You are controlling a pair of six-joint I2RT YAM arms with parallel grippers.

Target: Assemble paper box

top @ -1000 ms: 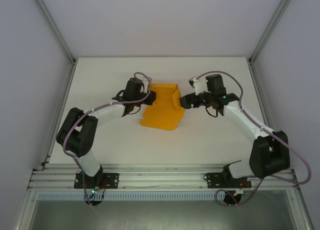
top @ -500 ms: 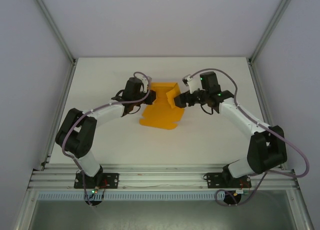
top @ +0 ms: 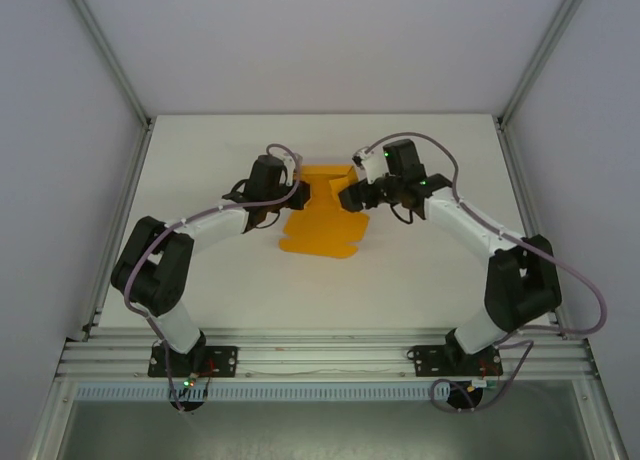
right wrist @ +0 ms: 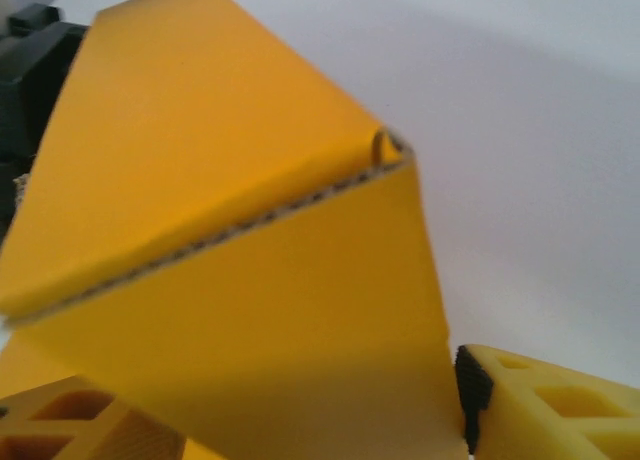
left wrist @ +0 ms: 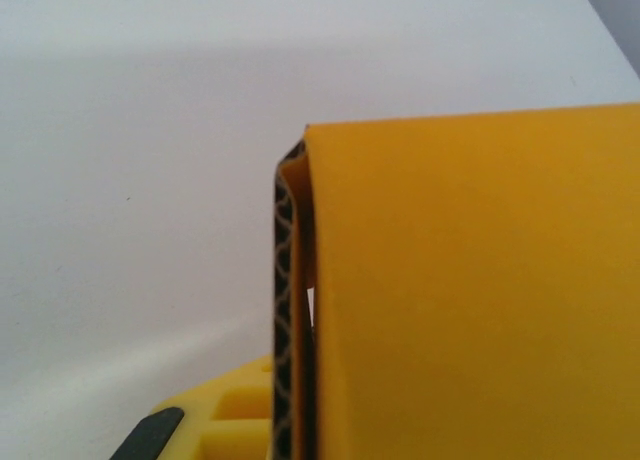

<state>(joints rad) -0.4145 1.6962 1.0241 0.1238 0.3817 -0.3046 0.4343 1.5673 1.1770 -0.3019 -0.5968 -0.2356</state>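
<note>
From above, the white table point(top: 200, 280) lay bare along its left edge, with little free room between that edge and the left arm's elbow. The left gripper point(top: 299, 193) sat at the left raised wall of the paper box point(top: 320, 230), a little behind the table's middle. In the left wrist view the wall's orange card point(left wrist: 470, 280) stood with its dark corrugated edge showing. One finger's black pad lay at the lower left of that view. The opposite finger was hidden behind the card, so the claw seemed to be pinching the wall, though that is judged from one pad alone.

The box's near panel lay flat on the table, its notched edge toward the arm bases, while the far part stood up in folded walls.

The right gripper point(top: 349, 195) met the box's right flap, which leaned inward. In the right wrist view its yellow fingers point(right wrist: 545, 405) were spread wide. The creased card point(right wrist: 250, 330) spanned the gap between them, and its lower right edge touched the black pad of the right-hand finger. The corrugated cut edge of the fold ran diagonally across that view.

Right of the box the right arm reached across the table.
</note>
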